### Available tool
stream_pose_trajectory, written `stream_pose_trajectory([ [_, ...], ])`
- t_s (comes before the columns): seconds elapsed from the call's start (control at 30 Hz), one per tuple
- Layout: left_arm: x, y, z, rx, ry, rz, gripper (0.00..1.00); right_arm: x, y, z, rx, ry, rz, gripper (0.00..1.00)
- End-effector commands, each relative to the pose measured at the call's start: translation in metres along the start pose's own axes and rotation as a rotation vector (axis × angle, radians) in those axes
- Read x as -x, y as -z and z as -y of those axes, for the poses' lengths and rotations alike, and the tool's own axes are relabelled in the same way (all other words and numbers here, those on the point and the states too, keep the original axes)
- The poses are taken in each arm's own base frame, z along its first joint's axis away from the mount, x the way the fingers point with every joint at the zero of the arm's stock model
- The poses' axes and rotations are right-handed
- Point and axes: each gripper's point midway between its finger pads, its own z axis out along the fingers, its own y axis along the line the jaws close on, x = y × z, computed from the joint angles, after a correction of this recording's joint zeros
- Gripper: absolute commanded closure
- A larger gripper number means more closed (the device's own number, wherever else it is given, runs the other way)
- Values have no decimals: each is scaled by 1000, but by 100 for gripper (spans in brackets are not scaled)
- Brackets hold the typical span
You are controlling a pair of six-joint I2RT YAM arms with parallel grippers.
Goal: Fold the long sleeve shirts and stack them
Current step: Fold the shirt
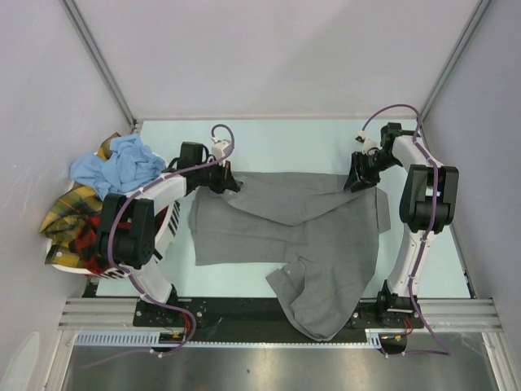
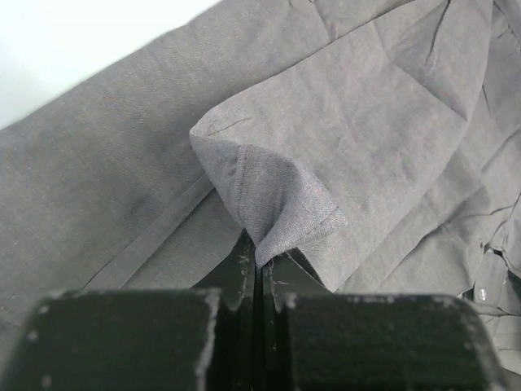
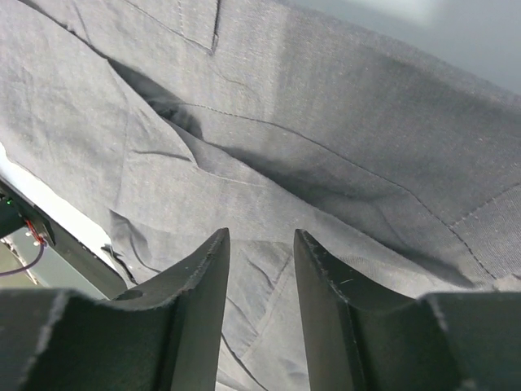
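The grey long sleeve shirt (image 1: 301, 232) lies spread on the table, its near part hanging over the front edge. My left gripper (image 1: 230, 186) is at the shirt's far left corner and is shut on a pinch of the grey cloth (image 2: 273, 204), which folds up between the fingers. My right gripper (image 1: 356, 182) is at the shirt's far right corner, open, its fingers (image 3: 203, 277) just above the grey cloth (image 3: 269, 163) and holding nothing. Other shirts, light blue (image 1: 118, 163), yellow plaid (image 1: 69, 212) and red-and-black plaid (image 1: 88, 244), are piled at the left.
A white slotted basket (image 1: 169, 232) holds the pile at the left, under my left arm. The black rail (image 1: 244, 314) runs along the table's front edge. Grey walls close in on both sides.
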Motion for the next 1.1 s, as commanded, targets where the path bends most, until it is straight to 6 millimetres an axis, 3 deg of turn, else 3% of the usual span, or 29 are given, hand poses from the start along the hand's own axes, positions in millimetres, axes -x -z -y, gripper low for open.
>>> stream_pose_trajectory([
  [0.0,10,2,-2,14,-74,35,99,4,5,7,-28,24,-2,59],
  [0.07,-2,0,-21,84,-45,-5,96,5,7,9,-34,20,3,60],
  [0.17,-11,6,-46,173,2,-32,83,9,14,6,-39,33,17,59],
  [0.33,-4,34,-60,246,-59,-86,54,17,35,-1,-69,95,52,58],
  [0.4,13,47,-64,282,-178,-98,27,23,47,3,-109,134,69,56],
  [0.43,8,52,-64,284,-190,-141,24,30,53,5,-129,155,88,53],
  [0.47,21,57,-66,286,-273,-149,16,34,58,11,-149,175,99,52],
  [0.5,21,57,-68,281,-299,-176,1,37,59,19,-180,181,96,50],
  [0.53,15,57,-68,273,-307,-219,1,41,61,24,-199,194,99,47],
  [0.57,29,59,-71,277,-362,-218,0,51,66,27,-221,217,116,45],
  [0.63,20,50,-79,268,-351,-287,1,56,61,41,-262,251,94,43],
  [0.67,39,49,-81,273,-383,-271,1,63,63,43,-281,272,101,42],
  [0.7,27,39,-87,251,-358,-326,5,64,56,52,-304,296,74,42],
  [0.77,47,35,-93,264,-377,-312,9,72,53,61,-342,328,67,42],
  [0.83,41,22,-104,269,-365,-356,16,77,42,71,-357,349,52,43],
  [0.87,52,20,-107,281,-374,-345,20,78,40,75,-370,352,48,43],
  [0.93,41,8,-118,286,-366,-394,25,79,30,86,-377,355,32,44],
  [0.97,46,6,-121,296,-374,-392,26,78,26,90,-385,355,21,44],
  [1.07,35,0,-131,296,-395,-443,26,71,16,96,-373,373,-10,44],
])
